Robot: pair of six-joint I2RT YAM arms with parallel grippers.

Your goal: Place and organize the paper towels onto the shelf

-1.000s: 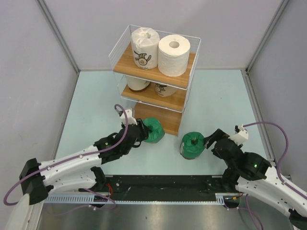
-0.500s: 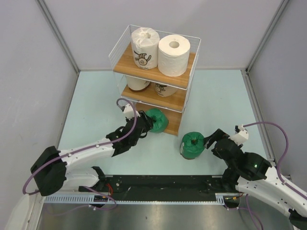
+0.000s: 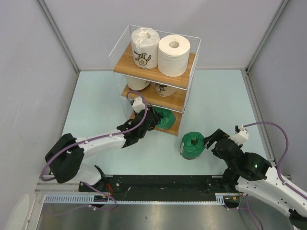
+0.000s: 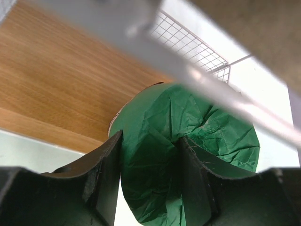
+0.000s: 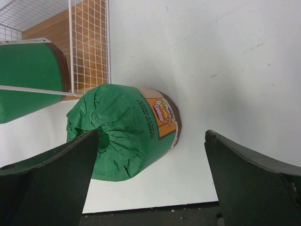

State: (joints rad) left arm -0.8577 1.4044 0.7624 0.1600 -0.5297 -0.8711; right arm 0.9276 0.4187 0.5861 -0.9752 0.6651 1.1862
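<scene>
The pale worktop [image 3: 96, 96] carries the shelf [image 3: 125, 62] at its far middle. Two white rolls sit on the top board and two beige ones on the middle board. A dark green roll [image 4: 188, 155] is at the mouth of the bottom tier, pinched in the left claw [image 4: 150, 146], which is part open, much narrower than the roll. The second green roll [image 3: 192, 145] stands on the worktop near-right of the shelf. The right claw [image 5: 151, 136] gapes wide just right of it, empty. The gap looks tight to me: the roll or wrist could snag the wire or the board above and shove the light rack.
</scene>
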